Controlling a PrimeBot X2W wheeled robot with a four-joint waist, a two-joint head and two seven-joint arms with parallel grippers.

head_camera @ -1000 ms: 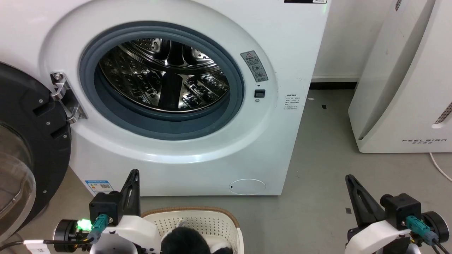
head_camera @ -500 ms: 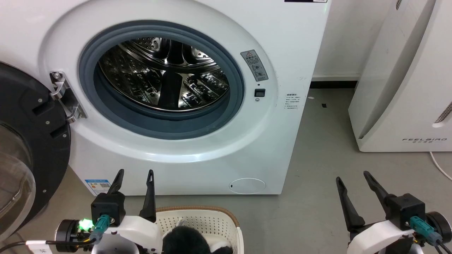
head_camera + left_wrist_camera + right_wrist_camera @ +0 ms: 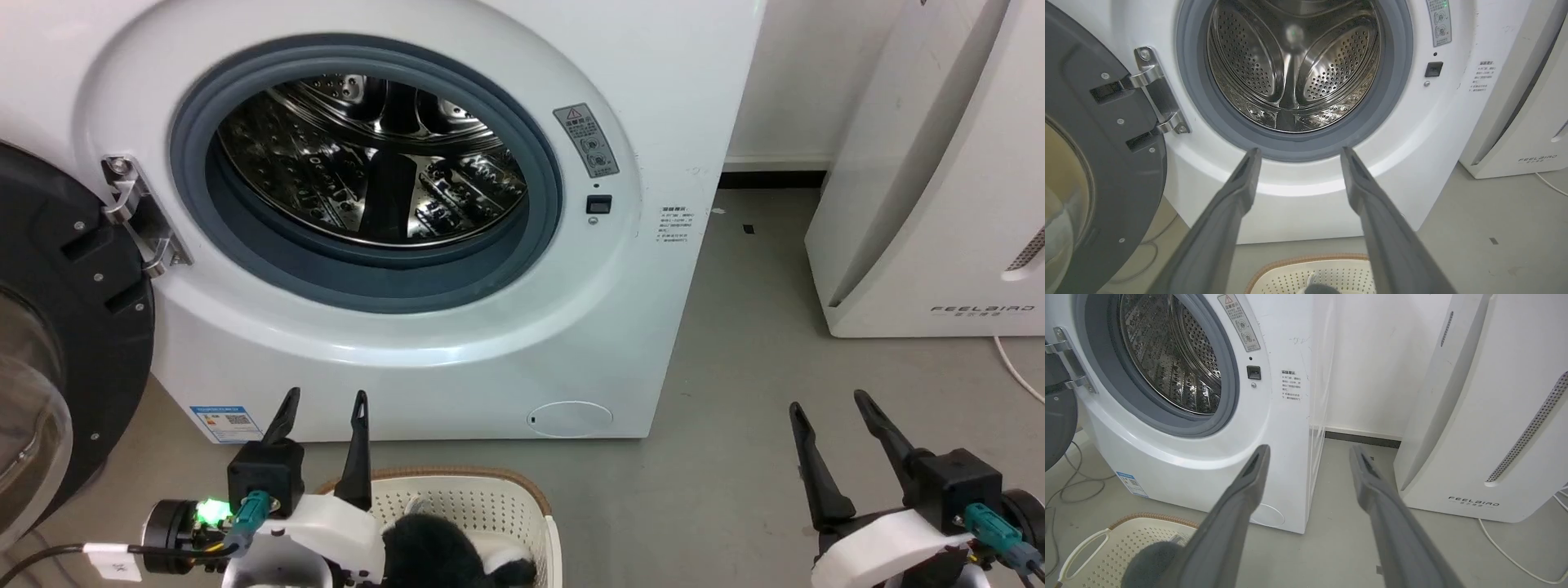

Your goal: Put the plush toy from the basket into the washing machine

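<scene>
The plush toy (image 3: 433,549) lies in the basket (image 3: 510,482). Its fluffy black bulk sits around the basket's middle, and a patch of white fur shows beside it at the bottom edge of the head view. The basket stands on the floor (image 3: 735,367) just in front of the washing machine (image 3: 653,122), near its lower front panel, with the brown rim curving round the perforated cream wall. The machine's door (image 3: 82,327) is swung wide to the robot's left on its steel hinge, so the grey gasket (image 3: 384,286) and the shiny drum (image 3: 367,163) are exposed. The left tool (image 3: 326,394) hangs over the basket's left rim, its two dark fingers spread with a clear gap and gripping nothing. In the left wrist view these fingers point towards the lower edge of the porthole. The right tool (image 3: 828,400) hovers over the floor well to the right of the basket, its fingers likewise spread and holding nothing. To the right of the machine stands a white appliance (image 3: 939,204) marked FEELBIRD, with a white cable (image 3: 1016,371) on the floor beside it.
</scene>
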